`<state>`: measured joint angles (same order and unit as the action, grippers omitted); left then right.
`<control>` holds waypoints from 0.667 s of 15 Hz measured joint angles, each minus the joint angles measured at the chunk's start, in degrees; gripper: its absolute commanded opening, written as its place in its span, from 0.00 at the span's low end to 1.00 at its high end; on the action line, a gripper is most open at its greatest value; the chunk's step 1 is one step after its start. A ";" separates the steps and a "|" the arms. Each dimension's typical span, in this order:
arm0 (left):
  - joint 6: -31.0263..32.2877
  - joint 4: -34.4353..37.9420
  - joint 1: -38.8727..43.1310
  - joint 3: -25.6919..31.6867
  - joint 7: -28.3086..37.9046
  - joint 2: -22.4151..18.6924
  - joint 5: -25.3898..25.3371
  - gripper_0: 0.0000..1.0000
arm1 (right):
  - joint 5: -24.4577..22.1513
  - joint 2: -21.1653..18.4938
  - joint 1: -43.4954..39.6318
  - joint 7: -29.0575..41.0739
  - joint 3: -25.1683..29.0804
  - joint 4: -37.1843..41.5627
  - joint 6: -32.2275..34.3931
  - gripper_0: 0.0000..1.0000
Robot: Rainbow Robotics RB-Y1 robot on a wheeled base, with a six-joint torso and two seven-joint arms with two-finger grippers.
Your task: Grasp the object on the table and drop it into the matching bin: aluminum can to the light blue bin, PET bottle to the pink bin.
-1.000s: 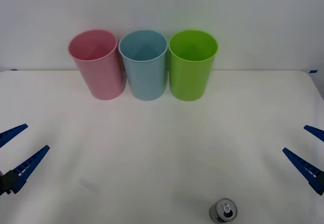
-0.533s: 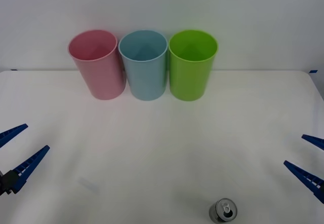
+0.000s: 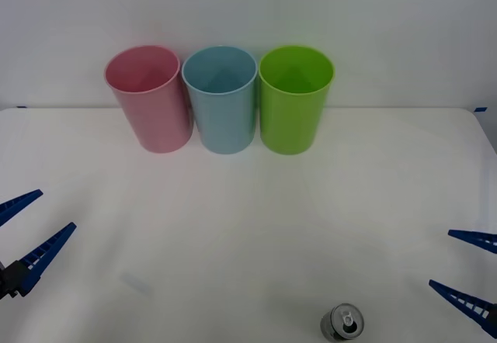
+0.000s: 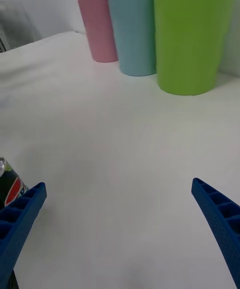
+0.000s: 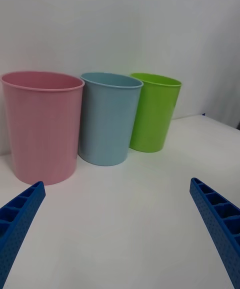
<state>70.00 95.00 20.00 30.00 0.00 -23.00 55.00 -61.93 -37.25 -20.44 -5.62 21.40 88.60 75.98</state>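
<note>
The front view looks down from above toward the light blue bin at the table's far edge. Both wrist views sit low, facing that bin, the left nearer.

L gripper low at left edge, spread wide, R gripper likewise

A lime green bin stands upright at the right end of the row of three bins. Its open mouth faces upward. A plain white wall rises behind the lime green bin.
</note>
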 measured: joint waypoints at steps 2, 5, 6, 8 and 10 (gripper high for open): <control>0.00 0.00 0.00 0.00 0.00 0.00 0.00 1.00 | -3.08 -0.04 0.40 -0.69 -0.43 0.01 1.31 1.00; 0.00 0.00 0.00 0.00 0.00 0.00 0.00 1.00 | -6.38 -0.13 1.04 -1.61 -1.03 -0.03 5.09 1.00; 0.00 0.00 0.00 0.00 0.00 0.00 0.00 1.00 | -6.75 -0.28 1.23 -1.83 -1.55 -0.08 6.33 1.00; 0.00 0.00 0.00 0.00 0.00 0.00 0.00 1.00 | -7.06 -1.03 1.31 -2.27 -3.10 -0.08 7.75 1.00; 0.00 0.00 0.00 0.00 0.00 0.00 0.00 1.00 | -7.55 -1.61 1.36 -3.03 -4.47 -0.02 8.74 1.00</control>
<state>70.00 95.00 20.00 30.00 0.00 -23.00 55.00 -69.48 -38.87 -19.08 -8.65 16.93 88.58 84.72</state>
